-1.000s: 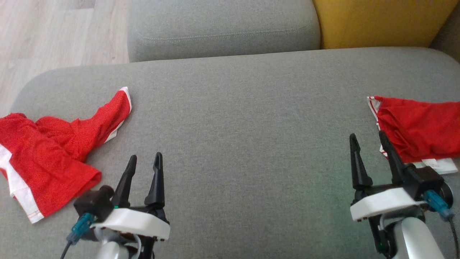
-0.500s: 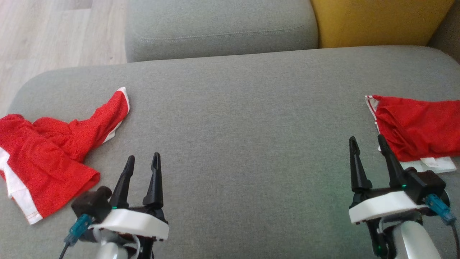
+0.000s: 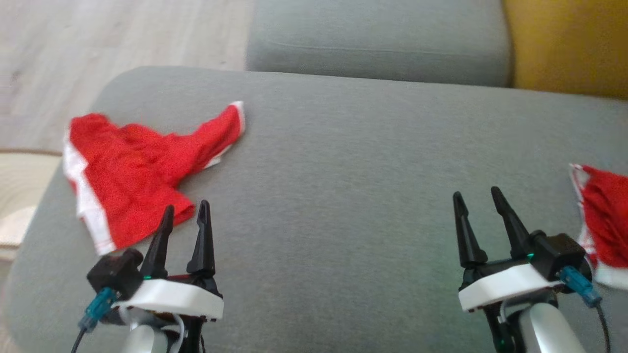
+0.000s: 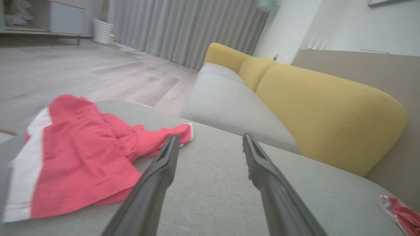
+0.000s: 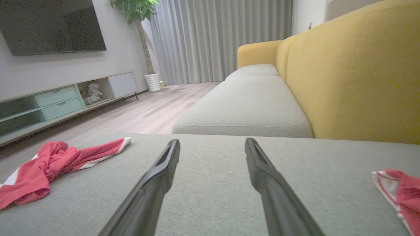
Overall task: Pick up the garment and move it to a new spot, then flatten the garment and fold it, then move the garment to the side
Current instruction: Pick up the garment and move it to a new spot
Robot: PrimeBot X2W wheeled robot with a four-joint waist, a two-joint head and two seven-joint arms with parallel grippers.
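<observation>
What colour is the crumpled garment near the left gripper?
The garment is red with white bands, clearest in the head view.

A crumpled garment (image 3: 132,171) is lying on the wide cushion (image 3: 343,186) at ten o'clock, just beyond the left gripper (image 3: 186,206). A second garment (image 3: 601,220) is lying at three o'clock, beside the right gripper (image 3: 476,191). Another cushion (image 3: 378,44) is sitting at twelve, the backrest (image 3: 564,44) at one, the floor (image 3: 122,34) at eleven.

2nd red garment (image 3: 601,220) cut off by right edge; left gripper (image 3: 186,206) hides crumpled garment (image 3: 127,171) corner; head view blurred
</observation>
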